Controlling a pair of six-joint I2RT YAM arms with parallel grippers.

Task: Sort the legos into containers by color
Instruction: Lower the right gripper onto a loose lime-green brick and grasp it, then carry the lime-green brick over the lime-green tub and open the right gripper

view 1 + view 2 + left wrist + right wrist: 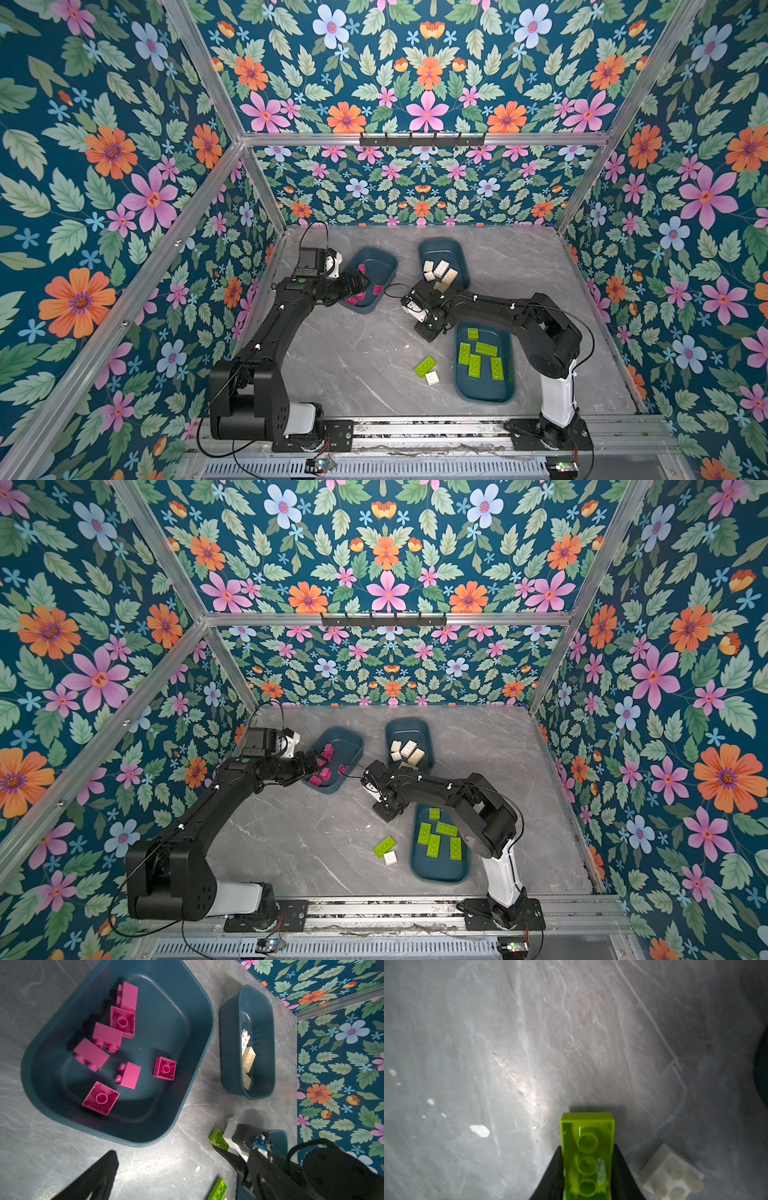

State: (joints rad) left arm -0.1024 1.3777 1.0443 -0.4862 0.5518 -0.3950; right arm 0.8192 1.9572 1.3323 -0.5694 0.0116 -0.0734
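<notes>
In the right wrist view my right gripper [587, 1147] is shut on a lime green oblong lego [587, 1126], hollow side facing the camera, low over the table, with a white lego [672, 1174] beside it. In both top views this gripper [428, 332] points down between the containers and hides its own fingers. My left gripper [360, 282] hangs open and empty over the near edge of the teal container [388, 259] of several pink legos [127, 1075]. Another container [440, 245] holds white legos [441, 268]. A third [484, 395] holds several green ones [474, 365].
A loose green lego [425, 365] and a small white lego [432, 377] lie on the grey table left of the green container. The right forearm [498, 307] spans the gap between the white and green containers. Floral walls enclose three sides.
</notes>
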